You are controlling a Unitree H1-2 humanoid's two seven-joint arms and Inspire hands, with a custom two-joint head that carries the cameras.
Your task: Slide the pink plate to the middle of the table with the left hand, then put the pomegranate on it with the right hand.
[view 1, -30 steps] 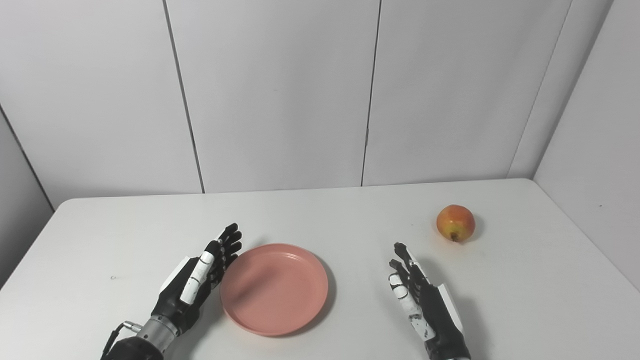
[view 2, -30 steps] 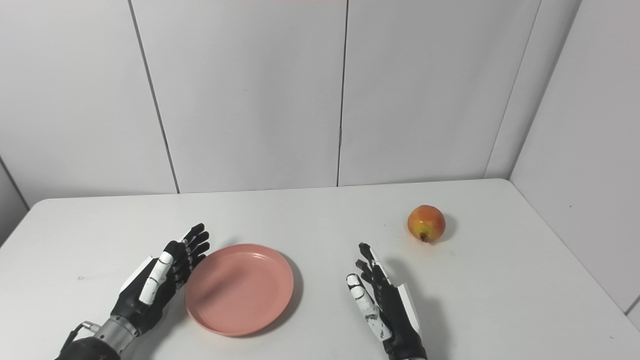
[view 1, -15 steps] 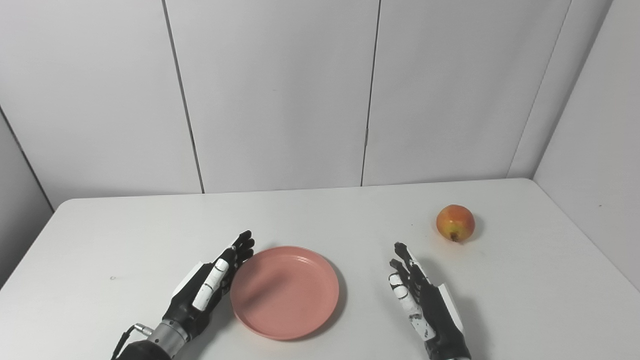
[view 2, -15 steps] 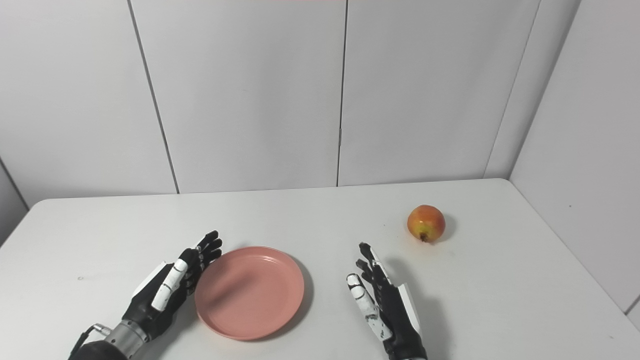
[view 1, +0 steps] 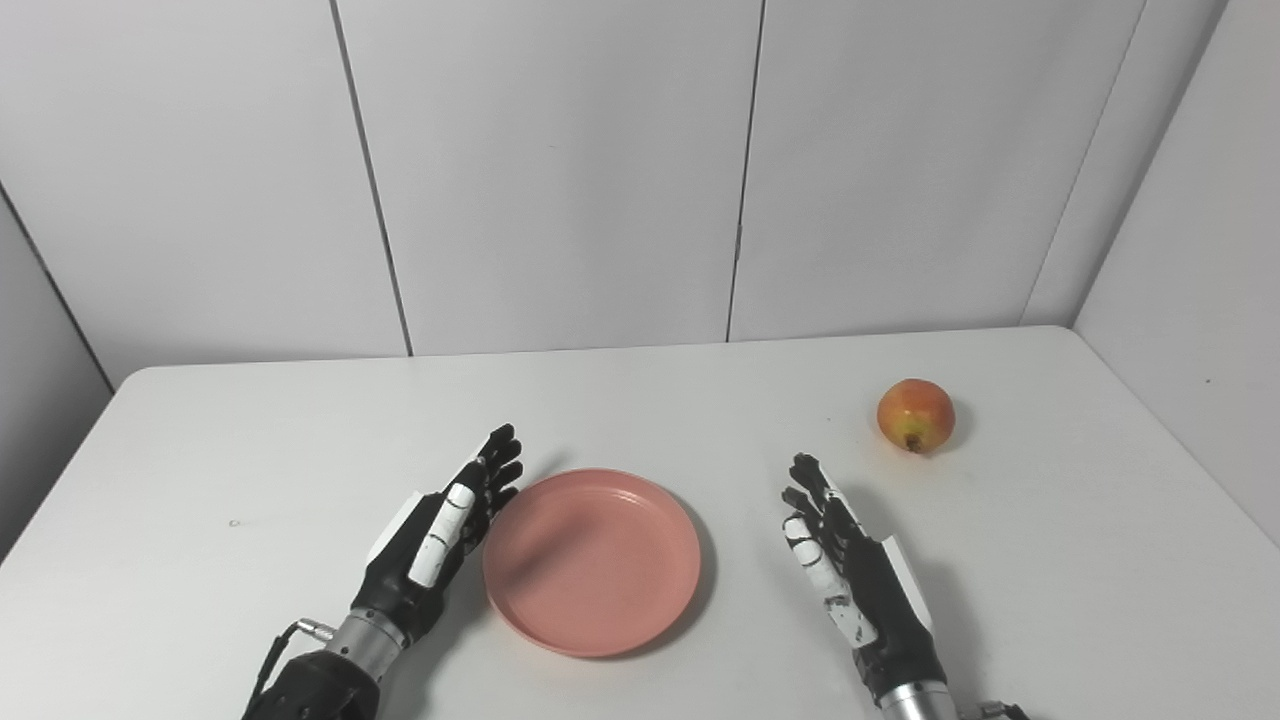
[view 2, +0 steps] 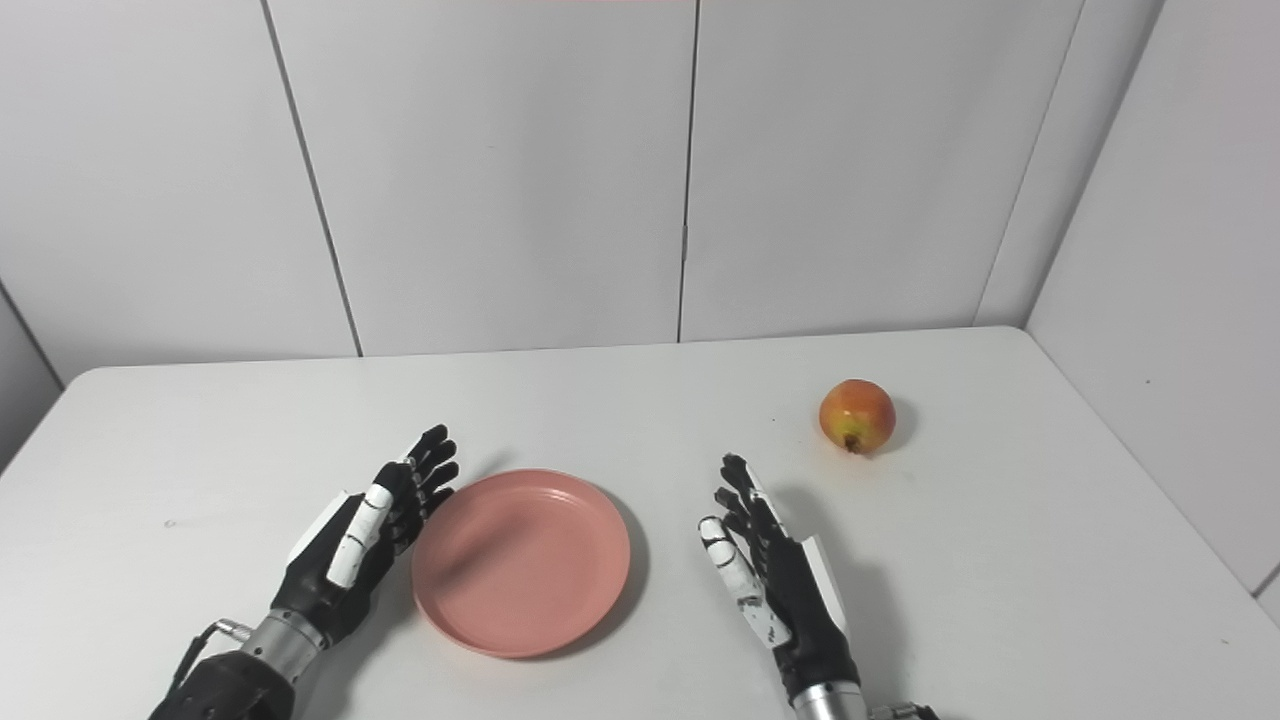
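Now the pink plate [view 1: 592,560] lies flat on the white worktop [view 1: 200,480], near its front edge and roughly midway between the two sides. Against the plate's left rim stands the left hand [view 1: 440,530], set on edge with its palm facing the plate and its fingers [view 1: 495,465] stretched forward, a little apart; it holds nothing. Whether the palm actually touches the rim or only stands just beside it cannot be told from either view.

To the right of the plate, with a strip of bare worktop between, the right hand [view 1: 850,570] is likewise turned on edge, palm toward the plate, fingers straight and slightly spread, empty. Its arm comes in from the lower right.

Farther back and to the right sits the pomegranate [view 1: 915,415], reddish with a yellow patch and its small dark crown pointing toward the front. It rests on the worktop well apart from the plate and clear of the right hand's fingertips. Behind everything rise plain white wall panels [view 1: 550,170].
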